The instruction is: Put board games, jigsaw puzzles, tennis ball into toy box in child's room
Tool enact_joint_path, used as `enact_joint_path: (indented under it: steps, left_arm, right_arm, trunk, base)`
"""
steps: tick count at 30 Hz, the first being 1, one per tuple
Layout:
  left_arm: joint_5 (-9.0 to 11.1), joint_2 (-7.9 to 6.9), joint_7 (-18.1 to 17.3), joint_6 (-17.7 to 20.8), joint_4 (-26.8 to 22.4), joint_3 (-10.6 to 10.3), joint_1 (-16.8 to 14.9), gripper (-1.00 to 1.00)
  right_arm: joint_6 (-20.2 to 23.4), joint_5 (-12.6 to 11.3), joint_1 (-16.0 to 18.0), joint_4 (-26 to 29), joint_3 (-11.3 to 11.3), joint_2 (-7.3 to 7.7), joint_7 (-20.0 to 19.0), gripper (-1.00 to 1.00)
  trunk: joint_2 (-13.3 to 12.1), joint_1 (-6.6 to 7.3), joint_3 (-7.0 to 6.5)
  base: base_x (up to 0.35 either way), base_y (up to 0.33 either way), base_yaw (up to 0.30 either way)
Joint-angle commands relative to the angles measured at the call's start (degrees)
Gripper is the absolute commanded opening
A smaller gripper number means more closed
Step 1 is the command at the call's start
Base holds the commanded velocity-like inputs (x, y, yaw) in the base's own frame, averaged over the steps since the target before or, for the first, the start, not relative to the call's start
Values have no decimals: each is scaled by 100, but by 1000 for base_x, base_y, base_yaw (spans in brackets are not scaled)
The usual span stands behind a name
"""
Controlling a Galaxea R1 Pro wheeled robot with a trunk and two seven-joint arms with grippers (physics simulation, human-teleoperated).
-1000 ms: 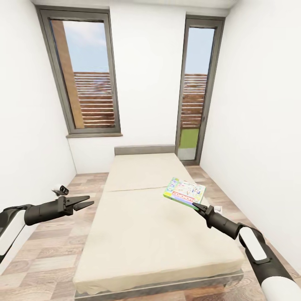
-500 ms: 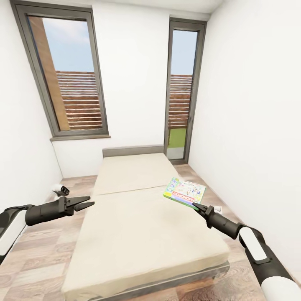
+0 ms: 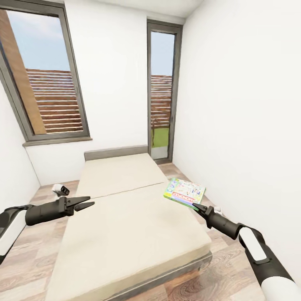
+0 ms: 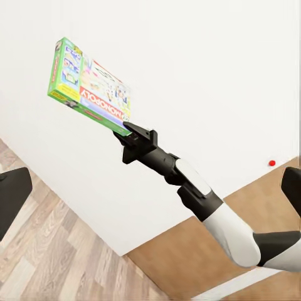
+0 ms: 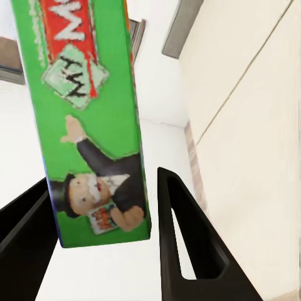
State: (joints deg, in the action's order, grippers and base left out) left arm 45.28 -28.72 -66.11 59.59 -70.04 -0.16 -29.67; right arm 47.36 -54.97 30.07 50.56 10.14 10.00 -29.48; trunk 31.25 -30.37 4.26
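One board game (image 3: 185, 192) is up off the bed (image 3: 125, 217), pinched in the right gripper (image 3: 195, 206); left gripper (image 3: 87, 203) spread empty; boxing everything looks undone.

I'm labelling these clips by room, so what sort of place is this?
Most likely a narrow bedroom: a long low bed with a grey headboard, two tall dark-framed windows, and a wood-plank floor.

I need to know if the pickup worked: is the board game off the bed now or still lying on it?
Off the bed. The right gripper is shut on the board game at one edge, holding it up in the air.
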Motion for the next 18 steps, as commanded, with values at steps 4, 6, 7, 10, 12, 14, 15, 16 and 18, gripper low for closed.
enact_joint_path:
  steps: [4, 6, 7, 10, 12, 14, 15, 16, 18]
  left_arm:
    - [11, -10, -19, 34, -1, 24, -3, 100]
    - [14, -9, -28, 35, -1, 30, -3, 100]
    - [11, -10, -33, 35, -1, 34, -3, 100]
    - [8, -11, -39, 35, -1, 40, -3, 100]
    - [5, -6, -41, 35, -1, 38, -3, 100]
    - [2, -4, -41, 34, -1, 36, -3, 100]
    - [0, -3, -42, 33, -1, 33, -3, 100]
    - [0, -3, -42, 32, -1, 33, -3, 100]
    - [-1, -2, -42, 29, -1, 35, -3, 100]
  right_arm:
    - [46, -30, 8, -9, 14, -3, -14, -100]
    - [44, -31, 8, -10, 14, -5, -14, -100]
    - [43, -31, 8, -10, 14, -6, -14, -100]
    - [41, -32, 8, -12, 14, -6, -14, -100]
    - [38, -32, 8, -17, 14, -7, -14, -100]
    - [38, -32, 8, -18, 14, -7, -14, -100]
    - [37, -32, 10, -19, 14, -7, -14, -100]
    - [37, -30, 10, -19, 14, -7, -14, -100]
    - [37, -28, 9, -19, 16, -7, -14, -100]
  trunk:
    - [9, -2, 11]
    - [9, -2, 11]
    - [9, -2, 11]
    - [9, -2, 11]
    - [9, -2, 11]
    - [9, -2, 11]
    - [9, -2, 11]
    - [9, -2, 11]
    - [9, -2, 11]
  base:
    - [0, 0, -275]
    - [0, 0, -275]
    - [0, 0, -275]
    - [0, 0, -275]
    - [0, 0, -275]
    - [0, 0, -275]
    - [0, 0, -275]
    - [0, 0, -275]
    - [0, 0, -275]
